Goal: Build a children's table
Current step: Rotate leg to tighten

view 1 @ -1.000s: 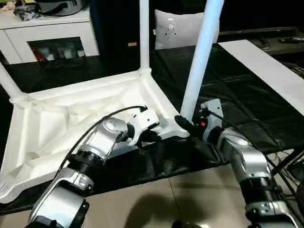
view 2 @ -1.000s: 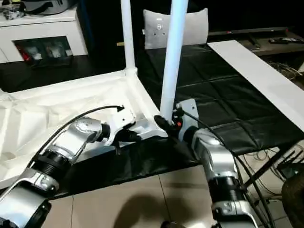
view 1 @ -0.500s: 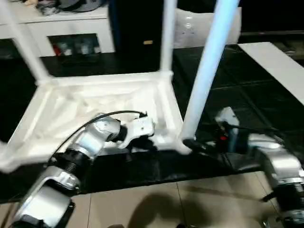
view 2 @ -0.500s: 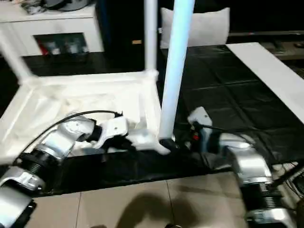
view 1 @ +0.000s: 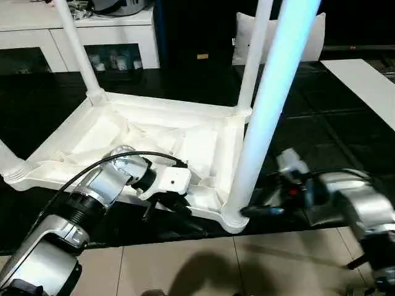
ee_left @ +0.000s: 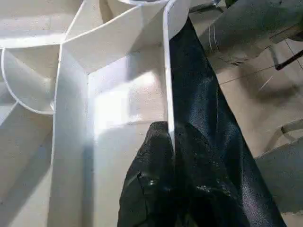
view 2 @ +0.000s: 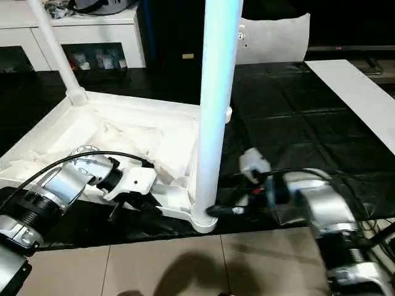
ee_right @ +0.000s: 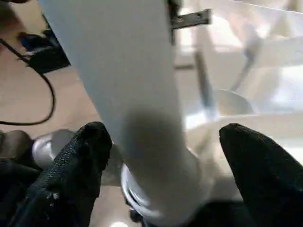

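We see the left gripper [ee_left: 173,156] closed on the table top's rim [ee_left: 166,90]; at 3 o'clock, the right gripper [ee_right: 163,163] stands open around the near leg [view 1: 266,117].

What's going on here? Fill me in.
A humanoid robot is putting together a white children's table, which lies upside down on a black sheet. The left gripper is shut on the tabletop's near rim. The right gripper sits at the base of the near-corner leg, its fingers spread on either side of it. Four legs stand in their corner sockets.
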### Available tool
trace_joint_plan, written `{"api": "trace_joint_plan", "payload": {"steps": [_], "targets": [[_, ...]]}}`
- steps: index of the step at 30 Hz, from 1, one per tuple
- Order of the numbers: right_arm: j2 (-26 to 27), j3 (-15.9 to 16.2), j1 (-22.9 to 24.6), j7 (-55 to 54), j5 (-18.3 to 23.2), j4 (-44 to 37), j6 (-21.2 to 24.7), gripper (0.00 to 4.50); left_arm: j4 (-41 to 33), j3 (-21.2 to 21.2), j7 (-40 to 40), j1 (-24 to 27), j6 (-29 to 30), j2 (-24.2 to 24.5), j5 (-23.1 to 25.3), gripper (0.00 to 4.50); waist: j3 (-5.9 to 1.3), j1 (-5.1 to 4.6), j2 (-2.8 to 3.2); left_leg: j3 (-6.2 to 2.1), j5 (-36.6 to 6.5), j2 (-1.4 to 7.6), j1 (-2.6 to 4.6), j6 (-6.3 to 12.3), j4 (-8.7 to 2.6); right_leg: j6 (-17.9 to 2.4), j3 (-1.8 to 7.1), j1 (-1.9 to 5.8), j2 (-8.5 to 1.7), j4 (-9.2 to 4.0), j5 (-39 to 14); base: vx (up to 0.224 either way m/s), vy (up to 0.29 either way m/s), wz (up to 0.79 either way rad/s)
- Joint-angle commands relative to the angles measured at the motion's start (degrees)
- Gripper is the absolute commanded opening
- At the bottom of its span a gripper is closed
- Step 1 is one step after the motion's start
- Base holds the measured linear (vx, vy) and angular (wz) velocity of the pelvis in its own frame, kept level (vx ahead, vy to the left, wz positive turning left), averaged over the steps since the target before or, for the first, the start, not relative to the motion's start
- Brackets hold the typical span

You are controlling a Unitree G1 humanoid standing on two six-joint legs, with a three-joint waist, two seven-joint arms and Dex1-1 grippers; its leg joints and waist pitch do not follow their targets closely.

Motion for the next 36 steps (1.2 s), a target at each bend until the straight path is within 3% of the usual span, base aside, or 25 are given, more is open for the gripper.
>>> {"api": "trace_joint_plan", "payload": {"steps": [1, 3, 6, 12, 16, 17, 19, 21, 22, 23, 24, 25, 26, 27, 28, 29, 30, 31, 32, 33, 34, 35, 36], "targets": [[-0.1, 1.0, -1.0, 1.6, 0.5, 0.5, 0.6, 3.71, -1.4, -3.0, -2.2, 0.6, -0.7, -0.3, 1.2, 0.00, -4.19, 0.00, -1.05, 0.49, -8.7, 1.01, -0.20, 4.83, -3.58, -3.0, 3.04, 3.50, -3.51, -4.22, -26.9, 0.000, 0.000, 0.00], [0.0, 1.9, -1.4, 2.9, 0.1, 1.2, 0.8, 3.30, -0.9, -3.0, -2.2, 0.5, -1.4, -0.5, 1.2, 0.00, -4.29, 0.08, -1.05, 0.44, -8.1, 1.08, -0.38, 5.09, -3.58, -3.4, 3.11, 3.58, -3.48, -3.94, -25.5, 0.000, 0.000, 0.00], [-0.1, 2.1, -1.5, 3.1, 0.0, 1.5, 0.7, 3.23, -0.5, -2.9, -1.7, 0.4, -1.7, -0.6, 1.4, 0.00, -4.32, 0.24, -0.98, 0.47, -7.7, 1.17, -0.33, 5.21, -3.58, -3.8, 3.22, 3.53, -3.53, -3.84, -24.8, 0.000, 0.000, 0.00], [-0.3, 1.9, -1.0, 4.4, 2.0, 0.4, 2.9, 2.49, 0.5, -2.0, -0.7, 0.5, -0.4, -0.9, 1.2, 0.00, -4.29, 0.78, -0.94, 0.57, -7.6, 1.06, -0.23, 4.97, -3.53, -3.1, 3.20, 3.47, -3.51, -4.03, -26.1, 0.000, 0.000, 0.00], [3.1, 1.5, 0.2, -4.5, 0.6, -1.7, 5.3, 2.38, -0.7, 0.5, 1.0, 0.5, 9.4, -2.8, -1.4, 0.00, -4.15, 0.94, -0.83, 0.53, -7.5, 1.07, -0.24, 4.40, -3.67, -3.1, 3.18, 3.46, -3.50, -4.11, -26.0, 0.000, 0.000, 0.00], [3.1, 1.5, 0.2, -4.5, 0.6, -1.7, 5.3, 2.22, -0.7, 0.5, 1.0, 0.5, 9.4, -2.8, -1.4, 0.00, -4.04, 0.76, -0.80, 0.56, -8.3, 0.98, -0.12, 4.01, -3.67, -2.8, 3.04, 3.37, -3.50, -4.36, -27.2, 0.000, 0.000, 0.00], [6.5, 0.8, -0.5, -13.3, -2.2, -0.9, 6.4, 2.17, -0.1, 2.5, 5.0, 0.0, 13.5, -4.6, -1.9, 0.00, -3.53, 0.09, -0.93, 0.57, -10.4, 0.45, -0.06, 3.19, -3.63, -1.0, 2.54, 3.24, -3.35, -5.15, -31.4, 0.000, 0.000, 0.00], [11.0, -1.3, -2.3, -23.7, -3.4, 1.1, 9.1, 2.11, 0.8, 4.4, 9.7, -0.7, 16.9, -6.7, -2.2, 0.00, -2.90, -1.31, -0.85, 0.46, -13.4, -0.28, 0.46, 2.02, -3.17, 1.7, 1.32, 2.81, -3.15, -6.40, -37.0, 0.000, 0.000, 0.00], [13.4, -2.3, -3.3, -29.3, -4.1, 2.2, 10.1, 2.11, 0.7, 5.4, 11.6, -0.8, 18.9, -7.7, -2.6, 0.00, -2.73, -2.54, -0.94, 0.20, -15.7, -0.67, 0.48, 1.60, -2.63, 4.3, -0.14, 2.86, -2.86, -7.51, -40.1, 0.000, 0.000, 0.00], [14.9, -3.0, -3.9, -32.9, -4.5, 2.7, 10.9, 2.09, 0.3, 6.0, 12.8, -0.7, 20.5, -8.2, -2.8, 0.00, -2.88, -3.76, -0.40, -0.20, -17.6, -0.34, 0.77, 1.38, -2.57, 5.4, -0.87, 3.15, -2.91, -8.00, -39.6, 0.000, 0.000, 0.00], [15.2, -3.0, -3.9, -33.5, -4.7, 2.8, 10.9, 2.08, 0.2, 6.1, 12.9, -0.7, 20.8, -8.3, -2.8, 0.00, -2.88, -4.55, -0.19, -0.64, -18.7, -0.02, 0.31, 1.42, -2.78, 6.0, -1.57, 3.78, -2.70, -8.11, -38.8, 0.000, 0.000, 0.00], [18.4, -3.8, -4.9, -40.3, -6.1, 3.4, 11.9, 2.08, -0.9, 7.1, 16.0, -0.6, 23.6, -9.2, -2.4, 0.00, -2.58, -5.94, 1.24, -2.03, -25.1, 2.41, 0.05, 2.06, -4.41, 5.5, -1.90, 5.29, -2.70, -7.11, -35.0, -0.060, 0.014, -0.17], [19.4, -4.1, -5.2, -42.4, -6.5, 3.6, 12.3, 2.08, -1.1, 7.4, 17.2, -0.6, 24.3, -9.5, -2.1, 0.00, -2.40, -5.34, 2.51, -4.91, -35.8, 7.44, -2.43, 1.73, -8.94, 1.7, 2.23, 8.16, -3.10, 4.02, -22.0, -0.060, 0.014, -0.17], [21.9, -4.9, -6.0, -46.8, -6.9, 4.5, 12.0, 2.08, -1.1, 8.1, 20.7, -0.8, 25.1, -10.3, -1.2, 0.00, -2.12, -5.53, 1.94, -4.81, -38.8, 7.55, -1.67, 1.17, -9.83, 0.0, 4.13, 6.77, -3.18, 4.96, -14.1, 0.000, 0.000, 0.00], [23.9, -5.8, -6.5, -49.6, -6.9, 5.2, 11.7, 2.08, -0.9, 8.9, 23.7, -1.1, 25.5, -11.0, -0.5, 0.00, -2.40, -6.55, -0.22, -2.38, -37.7, 2.89, 2.47, 0.18, -7.09, -3.0, 5.44, 2.99, -3.09, 0.86, -16.0, 0.000, 0.000, 0.00], [24.7, -6.3, -6.7, -50.4, -6.6, 5.5, 11.5, 2.08, -0.6, 9.3, 25.0, -1.3, 25.7, -11.4, -0.3, 0.00, -1.79, -5.99, -1.71, -0.74, -24.6, -2.46, 2.11, -1.23, -1.80, 1.7, 3.59, 1.78, -4.75, -5.33, -46.0, 0.000, 0.000, 0.00], [26.2, -7.3, -7.0, -52.5, -6.5, 6.2, 10.9, 2.08, -0.2, 10.2, 27.4, -1.6, 25.7, -12.2, -0.2, 0.00, -2.16, -5.58, -2.83, 0.01, -17.4, -3.35, 2.03, 0.10, 0.65, 5.1, 3.63, 1.26, -5.51, -6.69, -53.1, 0.006, -0.052, -0.14], [27.8, -8.4, -7.5, -55.2, -7.0, 7.6, 8.3, 2.62, 0.8, 11.2, 30.2, -2.4, 24.7, -13.1, -0.1, 0.00, -2.75, -4.60, -2.98, -0.47, -8.3, -2.83, -1.05, 2.06, -0.62, 6.1, 4.44, 3.73, -6.19, -5.39, -51.4, -0.007, -0.062, -0.19], [28.2, -8.4, -7.7, -56.1, -7.4, 8.2, 7.2, 2.62, 1.0, 11.4, 30.9, -2.6, 24.3, -13.4, 0.0, 0.00, -3.60, -3.57, -1.75, -0.88, -4.2, -1.79, -2.00, 1.89, -2.51, 4.8, 4.35, 4.33, -4.99, -4.34, -41.7, -0.007, -0.062, -0.19], [28.2, -8.4, -7.7, -56.1, -7.4, 8.2, 7.2, 2.75, 1.0, 11.4, 30.9, -2.6, 24.3, -13.4, 0.0, 0.00, -3.73, -3.50, -1.47, -1.12, -3.2, -1.26, -2.14, 1.92, -3.01, 3.1, 4.30, 4.18, -4.31, -3.81, -35.4, 0.000, 0.000, 0.00], [28.7, -9.0, -7.6, -56.7, -7.0, 8.4, 6.0, 2.82, 1.8, 11.2, 31.3, -2.9, 22.0, -13.4, 0.3, 0.00, -3.56, -3.62, -1.01, -1.21, -4.1, -0.73, -1.69, 1.92, -3.47, -0.2, 4.12, 3.63, -3.26, -3.31, -27.2, 0.000, 0.000, 0.00], [28.7, -9.2, -7.5, -56.8, -6.9, 8.2, 5.8, 2.93, 2.0, 11.2, 31.3, -3.0, 21.5, -13.3, 0.3, 0.00, -3.31, -3.87, -1.21, -0.91, -5.4, -0.88, -1.40, 1.96, -3.41, -1.2, 4.01, 3.24, -2.67, -3.47, -26.3, 0.000, 0.000, 0.00], [28.5, -9.4, -7.2, -56.9, -6.9, 7.5, 5.4, 3.04, 1.9, 11.0, 31.0, -3.0, 20.5, -12.9, 0.7, 0.00, -3.38, -3.99, -1.06, -0.98, -7.5, -0.72, -1.16, 1.81, -3.61, -3.1, 3.95, 3.65, -2.72, -3.18, -25.6, 0.000, 0.000, 0.00]]}}
